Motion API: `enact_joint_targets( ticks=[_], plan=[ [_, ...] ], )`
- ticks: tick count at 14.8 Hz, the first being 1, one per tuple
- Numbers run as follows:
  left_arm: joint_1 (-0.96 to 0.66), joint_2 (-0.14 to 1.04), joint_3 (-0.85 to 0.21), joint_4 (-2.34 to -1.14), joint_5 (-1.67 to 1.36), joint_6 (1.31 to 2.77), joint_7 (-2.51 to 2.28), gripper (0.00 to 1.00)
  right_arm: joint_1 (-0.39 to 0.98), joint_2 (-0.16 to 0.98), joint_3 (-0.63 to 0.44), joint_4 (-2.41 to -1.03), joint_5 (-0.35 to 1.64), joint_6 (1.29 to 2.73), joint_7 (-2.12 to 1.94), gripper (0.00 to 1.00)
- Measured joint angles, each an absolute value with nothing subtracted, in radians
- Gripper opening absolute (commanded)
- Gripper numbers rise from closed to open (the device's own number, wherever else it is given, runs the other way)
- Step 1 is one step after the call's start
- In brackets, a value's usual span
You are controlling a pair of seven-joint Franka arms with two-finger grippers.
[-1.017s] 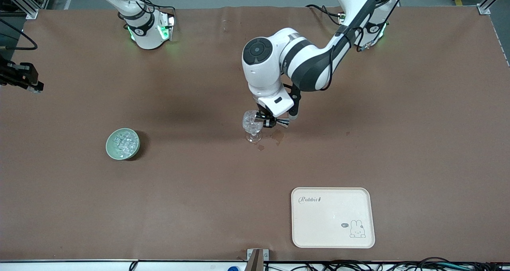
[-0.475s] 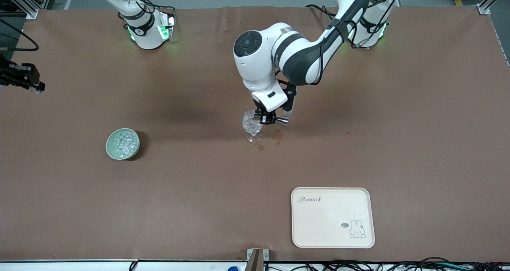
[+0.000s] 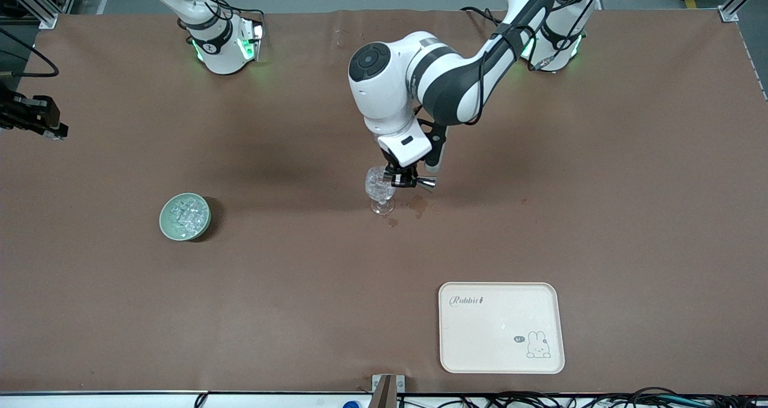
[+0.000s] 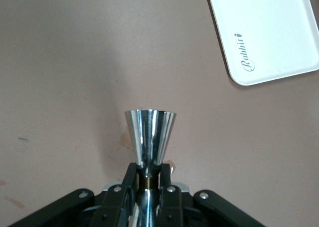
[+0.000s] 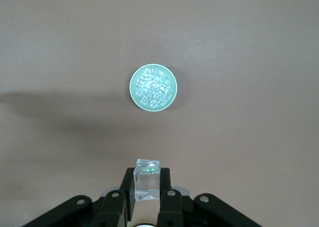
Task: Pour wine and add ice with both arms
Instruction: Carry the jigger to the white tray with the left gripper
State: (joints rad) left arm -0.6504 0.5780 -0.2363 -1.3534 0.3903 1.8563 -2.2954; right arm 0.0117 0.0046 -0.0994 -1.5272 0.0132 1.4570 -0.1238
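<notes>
My left gripper is shut on the waist of a steel jigger. It holds the jigger on its side, with one end at the rim of the clear stemmed glass that stands mid-table. In the left wrist view the jigger sticks out from between the jaws of the left gripper. My right gripper is at the edge of the front view. It is shut on one clear ice cube, high over the pale green bowl of ice. The bowl sits toward the right arm's end.
A cream rabbit tray lies near the front camera toward the left arm's end and also shows in the left wrist view. Small wet stains mark the brown table beside the glass. My right gripper juts in at the right arm's end.
The left arm's wrist and elbow have swung a little toward the right arm's end, turning the jigger slightly at the glass. The bowl, glass and tray have not moved.
</notes>
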Motion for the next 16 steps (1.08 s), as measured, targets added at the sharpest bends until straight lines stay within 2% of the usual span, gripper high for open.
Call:
enact_joint_targets(
  ticks=[4,10,16],
  plan=[
    [-0.553,0.576,-0.236,-1.283,0.222,1.895,-2.210,0.02,0.012,0.005,-0.099,-1.528,0.013,1.458,-0.124,0.02],
    [-0.320,0.583,-0.231,-1.267,-0.163,2.187,-2.030,0.03,0.076,0.019,-0.084,-1.544,0.017,1.523,-0.078,0.02],
    [-0.109,0.726,-0.227,-1.281,-0.707,2.339,-1.624,0.03,0.226,0.113,-0.077,-1.556,0.042,1.638,0.127,0.01]
  ],
)
